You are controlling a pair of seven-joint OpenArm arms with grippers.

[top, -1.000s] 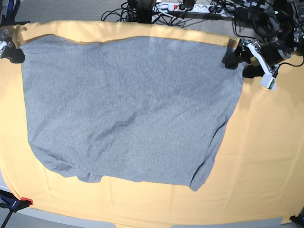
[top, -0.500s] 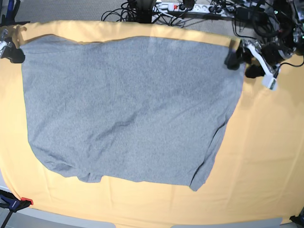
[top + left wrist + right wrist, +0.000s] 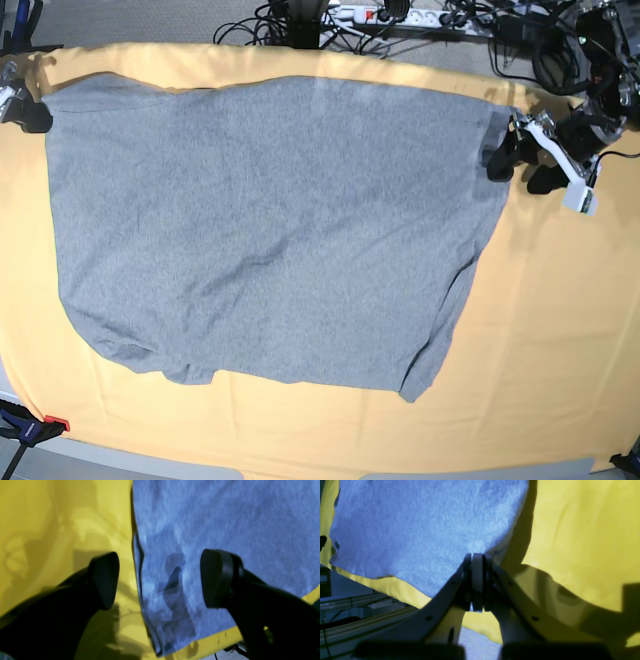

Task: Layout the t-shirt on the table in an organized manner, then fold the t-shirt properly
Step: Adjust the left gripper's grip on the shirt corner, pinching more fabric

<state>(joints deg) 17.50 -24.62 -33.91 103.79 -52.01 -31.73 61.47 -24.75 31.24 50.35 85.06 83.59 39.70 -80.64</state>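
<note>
Left pincer (image 3: 520,165) retreated off t-shirt (image 3: 270,230) corner, wide; right pincer (image 3: 477,560) pinching shirt edge.

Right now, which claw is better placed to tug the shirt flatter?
The right claw: it is already shut on a corner of the t-shirt. The left claw is wide open, holding nothing.

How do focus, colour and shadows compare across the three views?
Base view: sharp, curved at the edges, shirt reads grey. Left wrist view: soft focus, shirt tinted blue, open left gripper casting shadows on the table. Right wrist view: blurred right gripper, same blue cast.
</note>
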